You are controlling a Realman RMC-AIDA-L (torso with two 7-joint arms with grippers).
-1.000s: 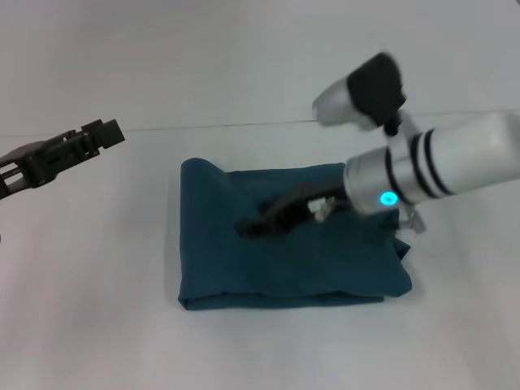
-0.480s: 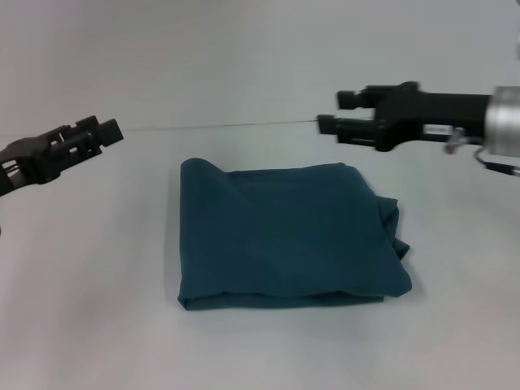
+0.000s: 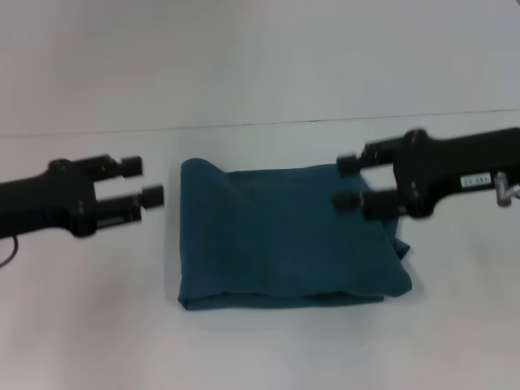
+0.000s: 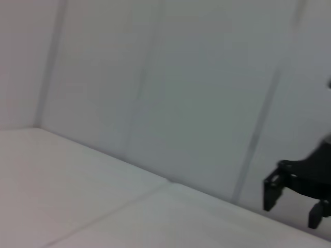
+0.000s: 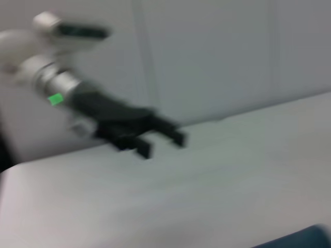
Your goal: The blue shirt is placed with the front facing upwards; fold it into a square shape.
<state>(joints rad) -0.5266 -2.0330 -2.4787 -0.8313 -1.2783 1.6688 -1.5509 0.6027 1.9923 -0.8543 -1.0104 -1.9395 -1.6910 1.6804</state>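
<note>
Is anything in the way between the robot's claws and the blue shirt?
Nothing visible is. The blue shirt lies folded on the white table. The left claw hangs open beside its left edge, and the right claw hangs open over its right part.

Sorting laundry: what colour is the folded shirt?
Dark teal-blue folded cotton shirt, no lettering showing; head view shows it best.

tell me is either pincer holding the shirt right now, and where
Nothing is held: the left pincer and right pincer are both open, either side of the folded blue shirt.
</note>
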